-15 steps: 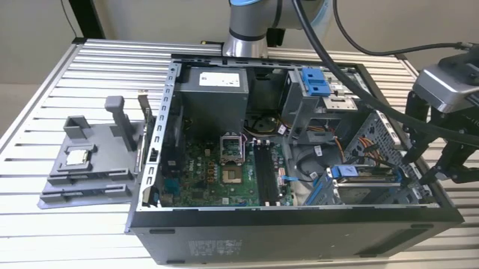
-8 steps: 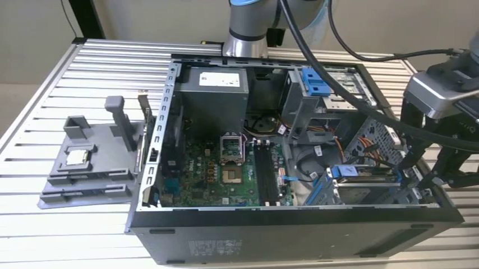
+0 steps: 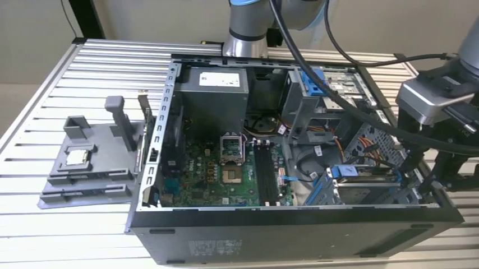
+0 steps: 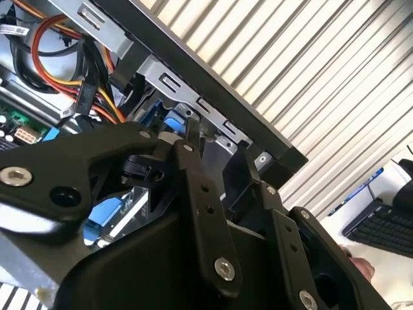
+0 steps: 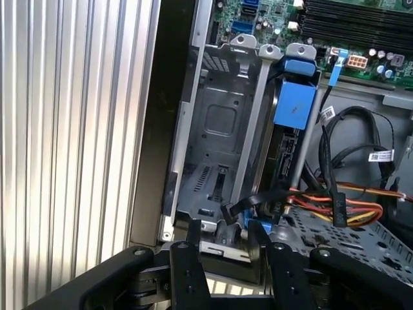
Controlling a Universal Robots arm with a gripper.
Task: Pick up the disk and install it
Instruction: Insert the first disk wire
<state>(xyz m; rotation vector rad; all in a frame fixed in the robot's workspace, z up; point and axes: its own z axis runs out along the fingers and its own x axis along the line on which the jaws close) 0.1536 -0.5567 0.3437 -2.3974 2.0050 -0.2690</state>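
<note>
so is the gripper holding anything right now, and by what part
Nothing is held. The gripper is empty above the drive cage; the disk sits in the cage's slot.

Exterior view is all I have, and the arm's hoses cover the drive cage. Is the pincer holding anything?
Observer: No. In the first wrist view the pincer is open, with nothing between its fingers.
Operator: Then where is the disk?
Observer: The rectangular silver-grey metal disk, framed by its blue plastic bracket, stands on edge in one slot of the grey sheet-metal drive cage. The slot beside it is empty.
Operator: Anything crowding it?
Observer: A bundle of red, orange and yellow wires passes close to the disk's end nearest the pincer. I cannot tell whether anything is plugged in.
</note>
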